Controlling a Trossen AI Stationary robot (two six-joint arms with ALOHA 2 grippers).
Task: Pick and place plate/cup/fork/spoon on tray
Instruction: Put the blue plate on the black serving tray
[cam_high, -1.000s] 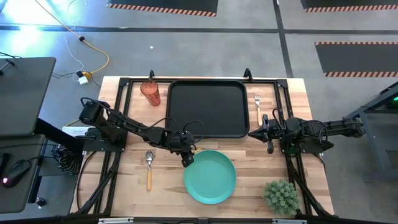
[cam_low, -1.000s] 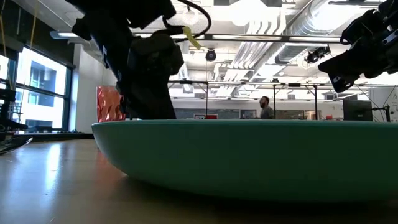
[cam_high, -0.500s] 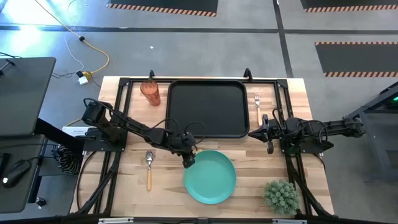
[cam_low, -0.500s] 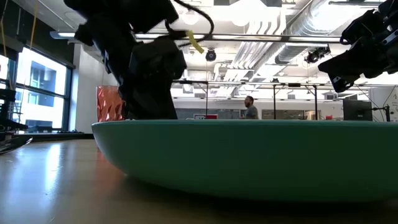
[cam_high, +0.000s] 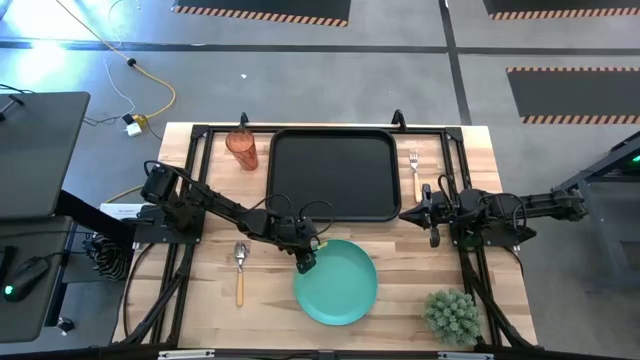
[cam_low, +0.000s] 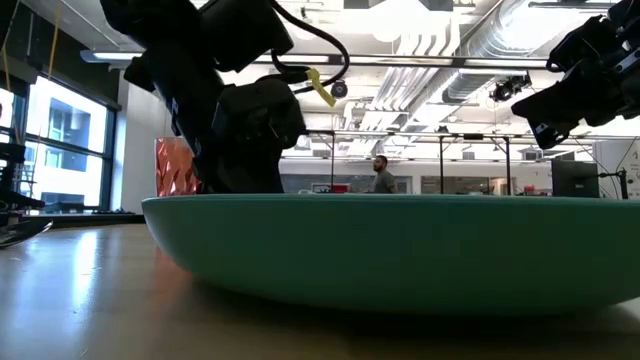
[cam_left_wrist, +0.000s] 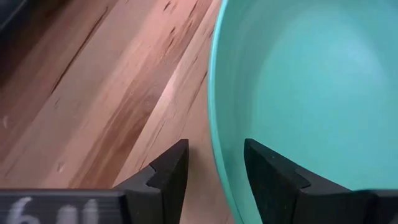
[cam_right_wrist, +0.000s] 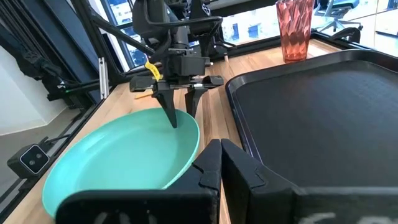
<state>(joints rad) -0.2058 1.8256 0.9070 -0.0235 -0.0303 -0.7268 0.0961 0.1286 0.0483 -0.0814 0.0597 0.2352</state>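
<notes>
The teal plate (cam_high: 336, 283) lies flat on the wooden table, near of the black tray (cam_high: 333, 172). My left gripper (cam_high: 305, 263) is open at the plate's far-left rim, one finger outside the rim and one over the plate's inside, as the left wrist view (cam_left_wrist: 214, 168) shows. My right gripper (cam_high: 408, 214) is shut and empty, hovering by the tray's near right corner. The red cup (cam_high: 242, 148) stands left of the tray. The fork (cam_high: 414, 170) lies right of the tray. The spoon (cam_high: 239, 270) lies left of the plate. My left gripper points down, with the plate's far-left rim (cam_left_wrist: 216, 149) between its two fingers. One finger (cam_left_wrist: 168, 168) is outside the rim and the other (cam_left_wrist: 267, 174) is over the plate's inner slope. A gap shows on each side of the rim, so I cannot tell whether a finger touches it.
A green plant ball (cam_high: 449, 315) sits at the table's near right corner. Black frame rails (cam_high: 190, 180) run along both sides of the table. In the low view a person (cam_low: 381, 175) walks in the room far behind the table.
My left gripper has moved a little toward the table's near right and down over the plate's rim. The plate has slid slightly toward the table's left.
</notes>
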